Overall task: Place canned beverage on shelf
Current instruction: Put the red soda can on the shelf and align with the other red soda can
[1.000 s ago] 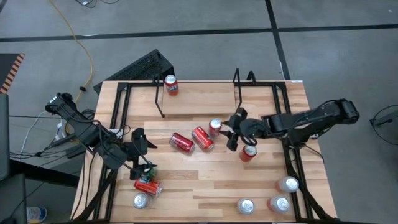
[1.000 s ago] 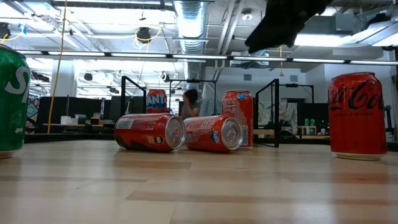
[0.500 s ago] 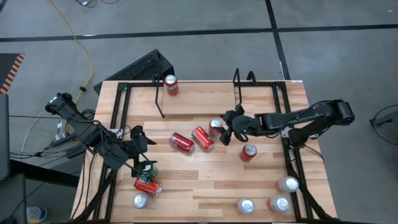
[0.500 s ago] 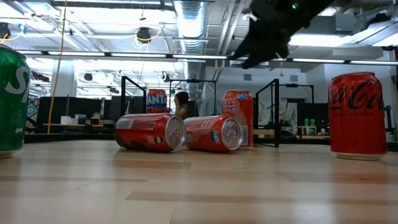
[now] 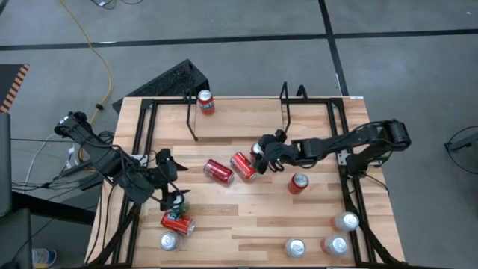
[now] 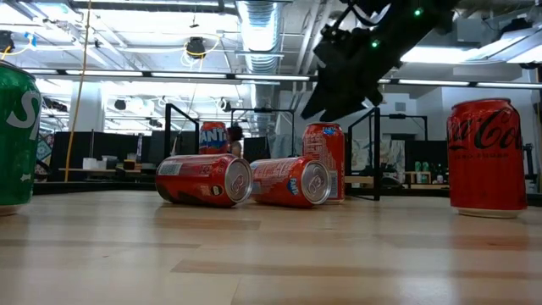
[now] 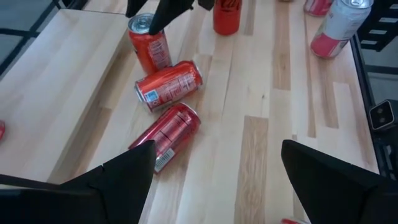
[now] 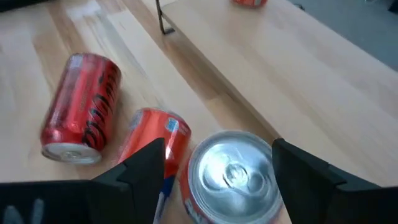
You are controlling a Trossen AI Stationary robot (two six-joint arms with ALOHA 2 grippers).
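Reaching for a can on a wooden table [image 5: 246, 224].

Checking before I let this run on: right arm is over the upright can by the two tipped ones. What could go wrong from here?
1. The right gripper hangs open above the upright can, and a tipped can lies right beside it. One of the fingers may land on that tipped can on the way down and roll it.
2. The second tipped can lies close by, so a nudge could set both rolling.
3. The shelf holds one can already; a careless placement might knock it.
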